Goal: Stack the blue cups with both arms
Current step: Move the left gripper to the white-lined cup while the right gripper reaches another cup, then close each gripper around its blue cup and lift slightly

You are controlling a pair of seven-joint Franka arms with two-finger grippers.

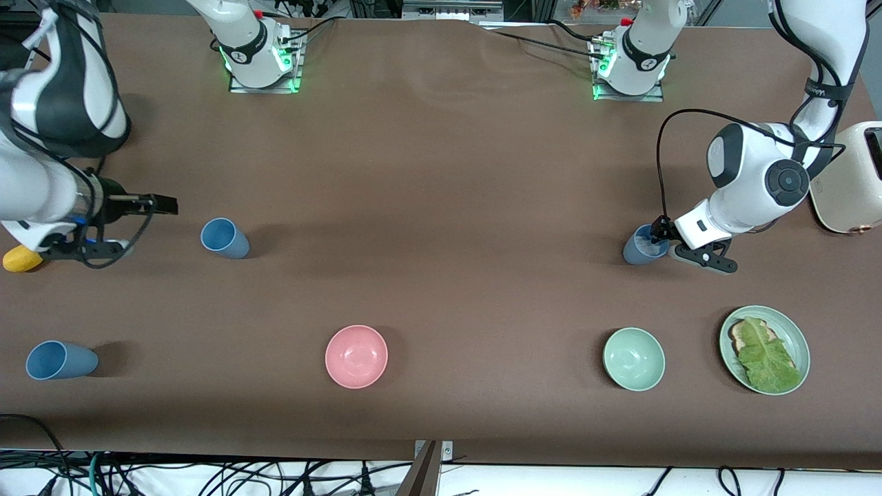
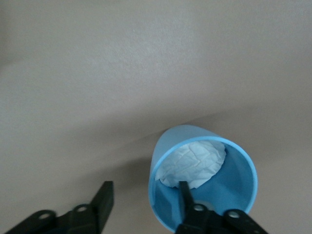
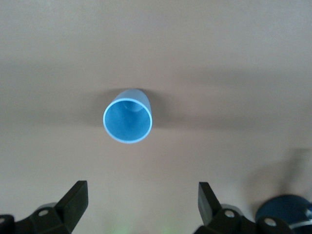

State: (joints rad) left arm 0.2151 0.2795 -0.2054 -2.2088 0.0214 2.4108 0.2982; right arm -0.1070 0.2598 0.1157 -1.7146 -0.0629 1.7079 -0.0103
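My left hand (image 1: 656, 238) straddles the rim of the grey-blue cup (image 1: 641, 246) standing on the tabletop (image 1: 441, 207) at my left arm's end, one finger inside, not yet pinching. I should squeeze squarely, then lift straight. My right hand (image 1: 145, 220), open, hovers beside the mid-blue cup (image 1: 224, 238).

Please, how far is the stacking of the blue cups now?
Done: nothing is stacked yet; every cup sits alone. In hand: the left claw straddles the wall of the grey-blue cup, one finger inside, not clamped. The right claw is open, aimed at the mid-blue cup, not touching it. Left: grasp, lift, nest. The third cup, at the right arm's end, is untouched.
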